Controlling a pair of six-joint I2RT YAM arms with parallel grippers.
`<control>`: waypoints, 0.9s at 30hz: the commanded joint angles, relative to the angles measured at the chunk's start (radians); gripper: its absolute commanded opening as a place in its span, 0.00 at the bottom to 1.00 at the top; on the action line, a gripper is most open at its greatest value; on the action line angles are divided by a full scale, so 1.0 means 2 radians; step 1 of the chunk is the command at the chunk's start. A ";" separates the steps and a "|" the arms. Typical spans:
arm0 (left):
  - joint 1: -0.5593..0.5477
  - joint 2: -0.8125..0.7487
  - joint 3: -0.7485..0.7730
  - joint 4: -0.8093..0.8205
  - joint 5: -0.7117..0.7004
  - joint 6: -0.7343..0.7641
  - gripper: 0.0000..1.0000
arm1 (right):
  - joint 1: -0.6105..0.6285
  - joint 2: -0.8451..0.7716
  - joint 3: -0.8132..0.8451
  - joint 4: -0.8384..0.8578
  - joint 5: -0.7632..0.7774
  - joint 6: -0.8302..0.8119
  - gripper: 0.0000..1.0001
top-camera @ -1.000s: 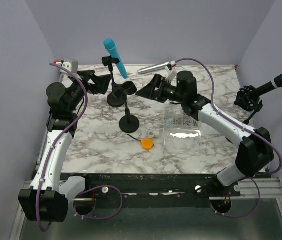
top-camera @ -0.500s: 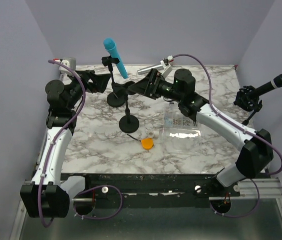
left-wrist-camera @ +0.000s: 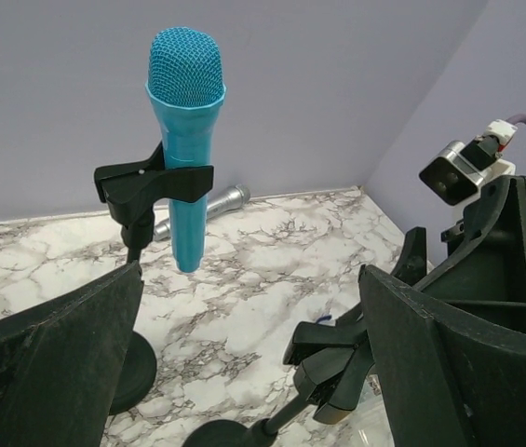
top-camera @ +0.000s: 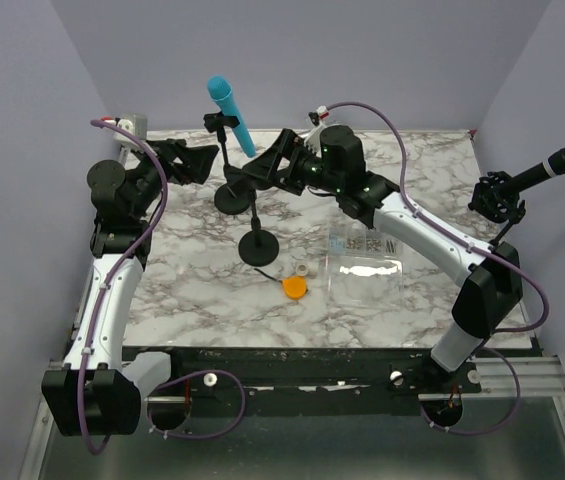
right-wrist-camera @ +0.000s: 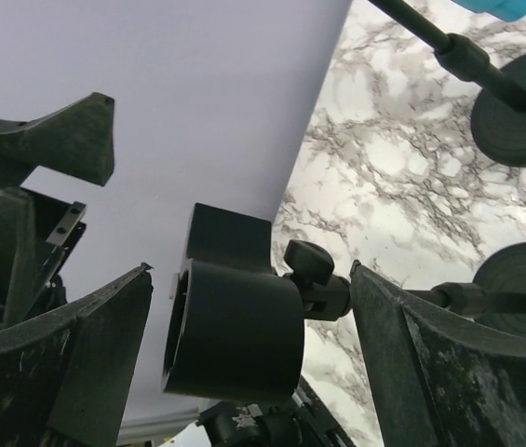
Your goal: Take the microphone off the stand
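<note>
A blue microphone (top-camera: pixel 228 113) (left-wrist-camera: pixel 185 140) stands tilted in the black clip (left-wrist-camera: pixel 154 181) of a stand with a round base (top-camera: pixel 233 198). My left gripper (top-camera: pixel 194 162) (left-wrist-camera: pixel 253 372) is open, just left of that stand and short of the microphone. In front is a second stand (top-camera: pixel 259 247) whose black clip (right-wrist-camera: pixel 235 331) (left-wrist-camera: pixel 356 363) is empty. My right gripper (top-camera: pixel 262 172) (right-wrist-camera: pixel 253 345) is open, and its fingers (right-wrist-camera: pixel 458 372) straddle this empty clip with gaps on both sides.
A silver microphone (left-wrist-camera: pixel 211 203) lies on the marble table by the back wall. A black microphone (top-camera: pixel 552 165) sits in a stand at the right edge. A clear plastic box (top-camera: pixel 365 250), an orange disc (top-camera: pixel 294 287) and a small white piece (top-camera: pixel 307 269) lie mid-table.
My right arm has swung left from near the silver microphone, and its fingers now sit around the empty clip, slightly narrower. The left arm has hardly moved.
</note>
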 commanded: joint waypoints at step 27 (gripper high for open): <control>0.005 -0.006 0.014 0.008 0.012 -0.002 0.96 | 0.030 0.049 0.078 -0.148 0.103 -0.052 0.64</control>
